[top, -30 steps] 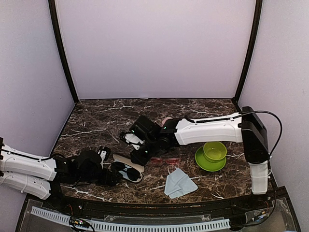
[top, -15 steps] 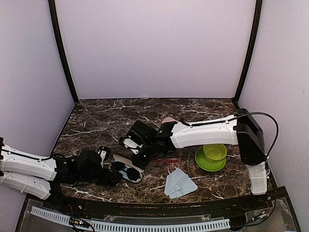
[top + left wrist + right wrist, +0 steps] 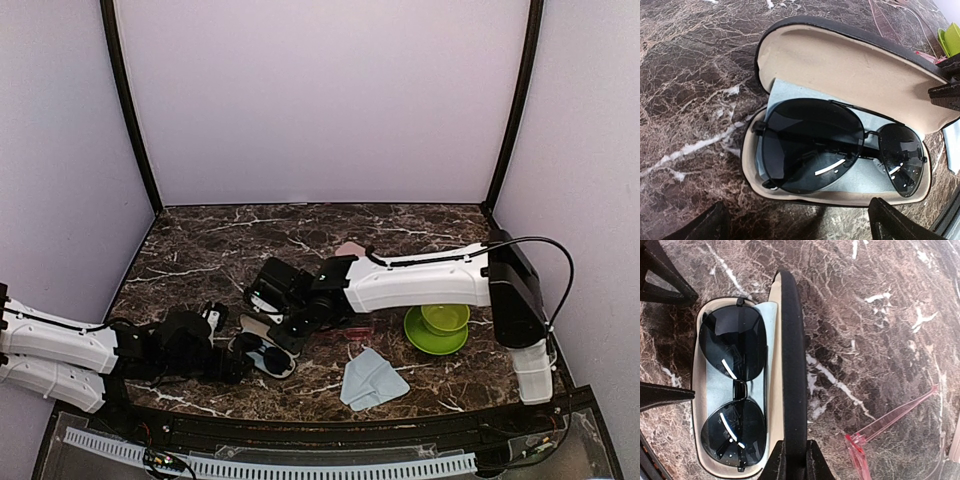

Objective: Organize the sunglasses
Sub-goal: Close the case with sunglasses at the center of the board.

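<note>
Right now my right hand is pinched narrow on the raised lid of the black oblong hard case. The case lies open near the front edge of the dark marble tabletop, left of its middle. The thin black-framed sunglasses with dark lenses lie inside it on a light blue cloth. My left hand stands wide, with both fingers by the near long side of the case. The translucent red-pink sunglasses lie on the tabletop just beside the case.

I'm over a dark marble table veined with white, pale lilac walls ahead and at both sides, black posts in the corners.
</note>
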### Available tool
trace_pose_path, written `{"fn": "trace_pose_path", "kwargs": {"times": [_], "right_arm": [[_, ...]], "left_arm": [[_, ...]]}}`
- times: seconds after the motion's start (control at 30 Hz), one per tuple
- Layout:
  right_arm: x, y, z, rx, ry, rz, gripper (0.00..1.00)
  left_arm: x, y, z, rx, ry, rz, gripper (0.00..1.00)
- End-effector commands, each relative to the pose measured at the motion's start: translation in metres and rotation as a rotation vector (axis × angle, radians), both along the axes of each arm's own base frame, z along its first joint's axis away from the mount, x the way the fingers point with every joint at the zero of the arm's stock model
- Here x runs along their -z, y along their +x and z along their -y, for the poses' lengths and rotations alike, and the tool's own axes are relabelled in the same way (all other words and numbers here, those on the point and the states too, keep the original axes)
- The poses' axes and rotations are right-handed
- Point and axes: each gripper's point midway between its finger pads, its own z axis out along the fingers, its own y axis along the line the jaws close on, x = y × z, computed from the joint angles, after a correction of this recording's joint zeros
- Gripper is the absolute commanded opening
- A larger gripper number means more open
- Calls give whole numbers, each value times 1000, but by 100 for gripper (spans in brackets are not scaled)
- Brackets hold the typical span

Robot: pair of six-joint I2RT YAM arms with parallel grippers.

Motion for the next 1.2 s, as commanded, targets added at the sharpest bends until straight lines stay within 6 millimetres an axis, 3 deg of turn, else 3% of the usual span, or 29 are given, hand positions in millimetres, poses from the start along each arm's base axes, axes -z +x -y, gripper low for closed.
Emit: {"fn": "trace_pose_path", "kwargs": {"times": [0.0, 0.2, 0.47, 0.57, 0.97, 1.17], "right_arm": [[-22, 7, -10, 16, 12, 101, 7], [-28, 13, -5, 29, -24, 178, 5], [-18, 17, 2, 38, -73, 248, 3], [-16, 16, 2, 32, -71, 250, 3], [-11, 17, 5, 34, -55, 270, 2], [-15, 23, 7, 45, -53, 323, 2]], "left_arm": [[1, 1, 1, -6, 4, -7, 99], [-11, 9, 10, -7, -27, 33, 99], [-51, 29, 24, -57, -136, 139, 99], [-57, 32, 24, -67, -147, 155, 99], [-42, 29, 14, -97, -109, 124, 99], [-29, 12, 2, -64, -73, 66, 99]]}}
